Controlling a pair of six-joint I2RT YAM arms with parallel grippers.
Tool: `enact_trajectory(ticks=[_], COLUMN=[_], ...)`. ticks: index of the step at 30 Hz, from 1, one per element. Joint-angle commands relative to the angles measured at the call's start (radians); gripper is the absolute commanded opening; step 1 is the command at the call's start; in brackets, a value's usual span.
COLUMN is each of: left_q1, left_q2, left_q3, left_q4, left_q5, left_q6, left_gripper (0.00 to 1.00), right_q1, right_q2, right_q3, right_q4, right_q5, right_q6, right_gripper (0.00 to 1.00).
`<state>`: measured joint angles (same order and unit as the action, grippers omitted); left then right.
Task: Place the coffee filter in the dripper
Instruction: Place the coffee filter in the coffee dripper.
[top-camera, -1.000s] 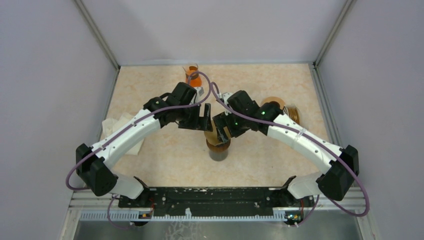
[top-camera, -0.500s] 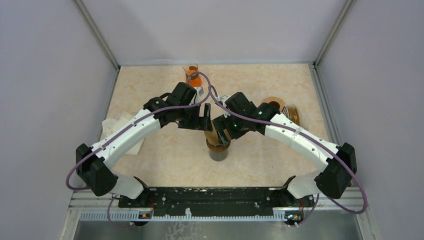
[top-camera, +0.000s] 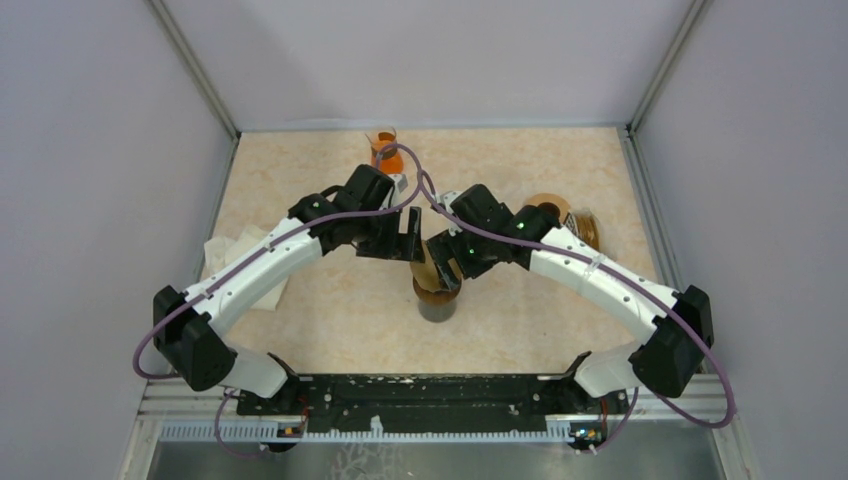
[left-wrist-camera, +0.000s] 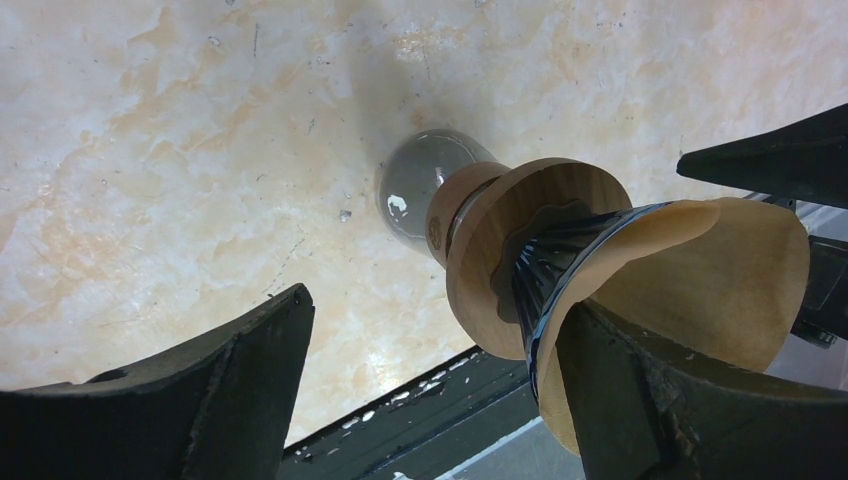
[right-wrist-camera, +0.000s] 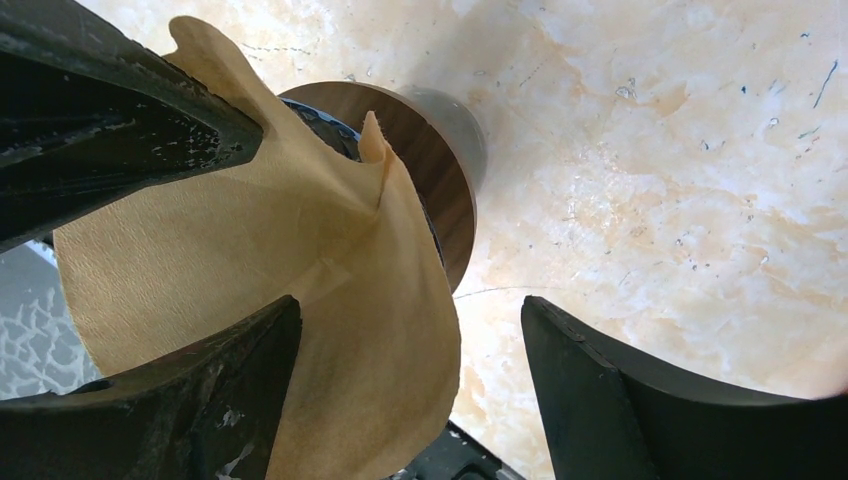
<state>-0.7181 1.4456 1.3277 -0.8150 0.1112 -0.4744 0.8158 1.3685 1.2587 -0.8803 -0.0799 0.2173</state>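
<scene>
The brown paper coffee filter (right-wrist-camera: 250, 260) sits opened in the dark glass dripper (left-wrist-camera: 560, 260), which has a wooden collar (left-wrist-camera: 495, 250) and stands on a glass carafe (left-wrist-camera: 425, 190); the top view shows them at the table's middle (top-camera: 437, 285). My left gripper (left-wrist-camera: 440, 400) is open, its right finger (left-wrist-camera: 680, 420) against the filter's rim. My right gripper (right-wrist-camera: 410, 400) is open, its left finger (right-wrist-camera: 180, 400) resting on the filter's inner face. Both grippers (top-camera: 405, 235) (top-camera: 447, 262) hover over the dripper from opposite sides.
An orange beaker (top-camera: 385, 150) stands at the back. A round brown holder (top-camera: 562, 215) lies at the right behind my right arm. A white cloth (top-camera: 235, 255) lies at the left under my left arm. A black rail (top-camera: 420, 395) runs along the near edge.
My right gripper has barely moved. The left arm and the filter have barely moved.
</scene>
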Motion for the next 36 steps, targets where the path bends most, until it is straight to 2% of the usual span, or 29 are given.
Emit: enact_trajectory(ticks=[1, 19, 23, 29, 36], left_q1=[-0.003, -0.002, -0.002, -0.001, -0.002], left_q2=[0.004, -0.057, -0.095, -0.179, -0.239], left_q3=[0.007, 0.000, -0.021, -0.092, -0.142], left_q4=[0.001, 0.033, 0.093, 0.190, 0.220], left_q5=[-0.003, 0.009, 0.003, 0.021, 0.047], left_q6=[0.002, 0.000, -0.002, -0.011, -0.006], left_gripper=[0.93, 0.98, 0.99, 0.99, 0.99], right_q1=[0.007, 0.006, 0.006, 0.005, 0.006], right_q2=[-0.020, -0.132, -0.172, -0.239, -0.226], right_q3=[0.056, 0.048, 0.026, -0.031, -0.036], right_q4=[0.008, 0.110, 0.142, 0.209, 0.197], right_q5=[0.005, 0.096, 0.120, 0.118, 0.050], right_q6=[-0.022, 0.052, 0.058, 0.067, 0.067], right_gripper=[0.82, 0.86, 0.86, 0.87, 0.87])
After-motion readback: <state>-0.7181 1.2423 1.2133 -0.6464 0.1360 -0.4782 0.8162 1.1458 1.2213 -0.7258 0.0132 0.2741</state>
